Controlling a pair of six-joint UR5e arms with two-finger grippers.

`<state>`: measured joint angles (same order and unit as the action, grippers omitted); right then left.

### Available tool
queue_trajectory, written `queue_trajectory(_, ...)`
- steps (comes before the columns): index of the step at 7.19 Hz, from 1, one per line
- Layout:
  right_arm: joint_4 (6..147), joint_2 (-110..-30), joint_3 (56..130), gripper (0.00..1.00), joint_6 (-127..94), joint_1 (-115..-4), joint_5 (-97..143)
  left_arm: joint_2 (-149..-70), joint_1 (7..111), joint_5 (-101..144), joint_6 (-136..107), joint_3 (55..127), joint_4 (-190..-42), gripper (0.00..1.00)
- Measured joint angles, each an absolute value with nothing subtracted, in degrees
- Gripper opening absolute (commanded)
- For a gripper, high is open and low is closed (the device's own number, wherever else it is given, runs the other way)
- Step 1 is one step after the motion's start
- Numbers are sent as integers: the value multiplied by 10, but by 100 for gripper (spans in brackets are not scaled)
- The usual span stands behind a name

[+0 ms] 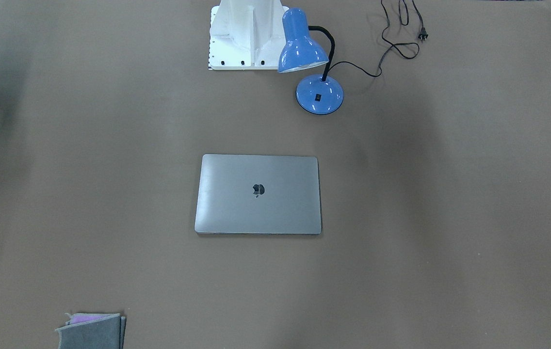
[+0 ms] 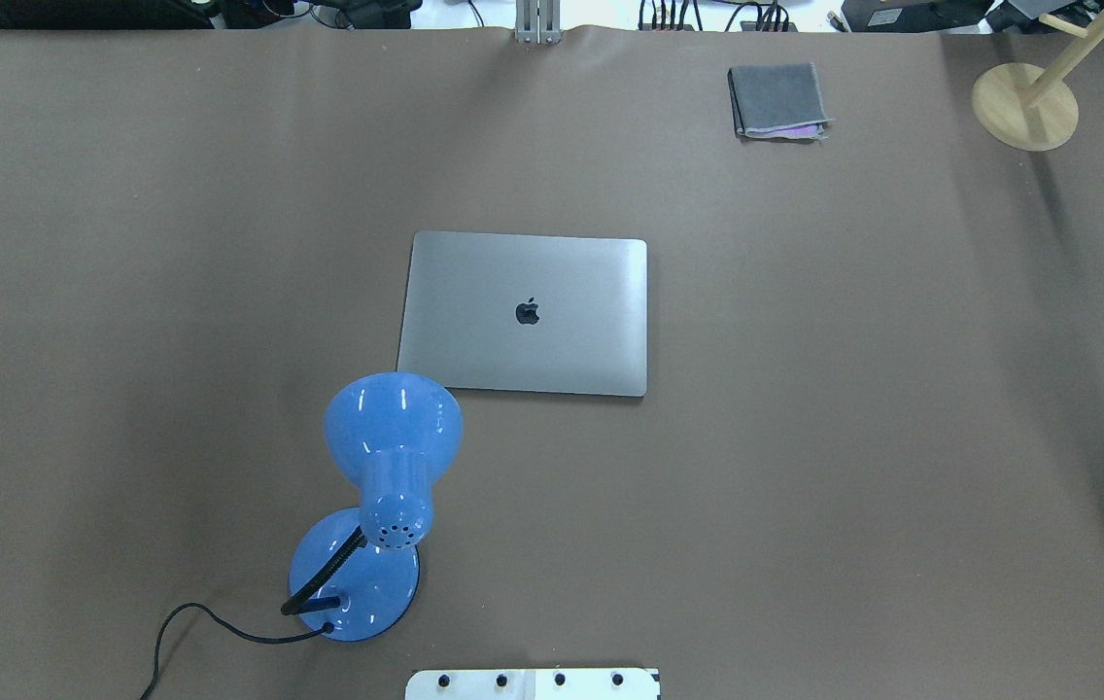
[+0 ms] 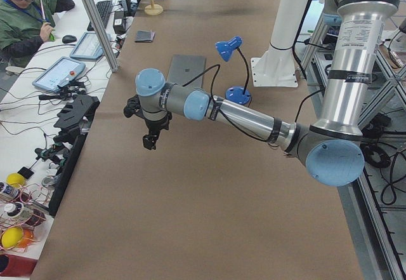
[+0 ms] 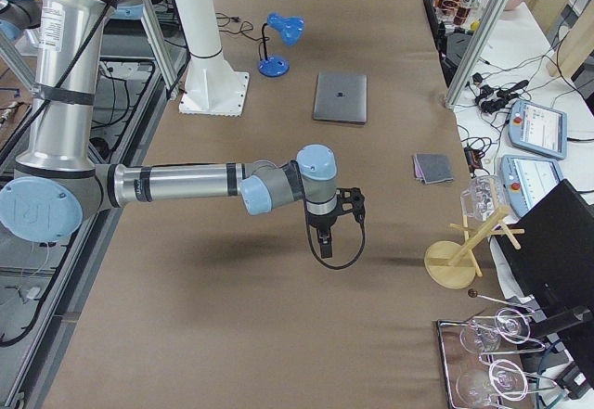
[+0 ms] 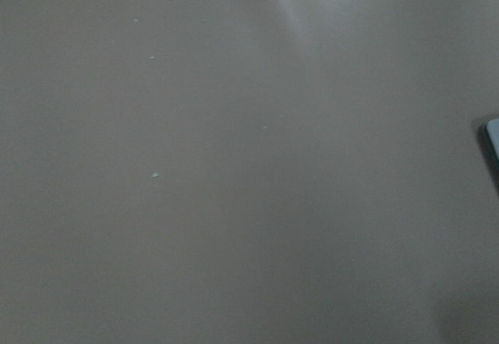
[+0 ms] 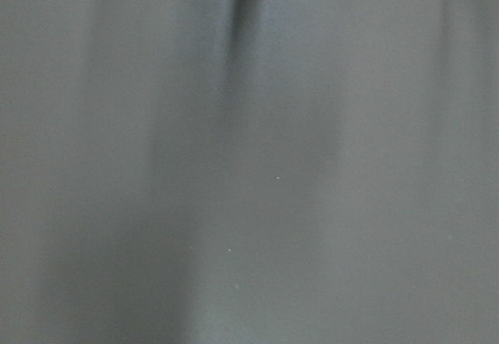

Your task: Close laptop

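Laptop (image 1: 258, 194): lid down, flat, frame centre on table (image 1: 426, 218).
Left claw (image 3: 150, 141): state cannot tell.
Right claw (image 4: 325, 245): state cannot tell.

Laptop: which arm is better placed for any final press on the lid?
Right, marginally: the blue lamp crowds the laptop on its left. The left gripper and right gripper both hang far off; the lid already lies shut.

Grey laptop (image 2: 474, 311) (dark logo (image 2: 527, 312)), blue lamp (image 2: 393, 428), brown table (image 2: 902, 437)
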<state>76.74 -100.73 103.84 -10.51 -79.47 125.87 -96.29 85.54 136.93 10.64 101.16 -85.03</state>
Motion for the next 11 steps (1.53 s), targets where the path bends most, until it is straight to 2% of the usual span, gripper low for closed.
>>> queue_trajectory(2, 872, -1013, 1074, 100, -1, -841, 1263, -905, 879, 1368, 148, 1006, -844, 98)
queue_trajectory(4, 938, -1025, 1110, 100, 38, -854, 1265, -880, 888, 1358, 154, 997, -843, 98)
queue_trajectory(7, 948, -1074, 1117, 100, 41, -856, 1267, -850, 888, 1330, 153, 992, -817, 98)
queue_trajectory(11, 949, -1080, 1110, 100, 41, -855, 1276, -846, 890, 1327, 155, 1017, -819, 98)
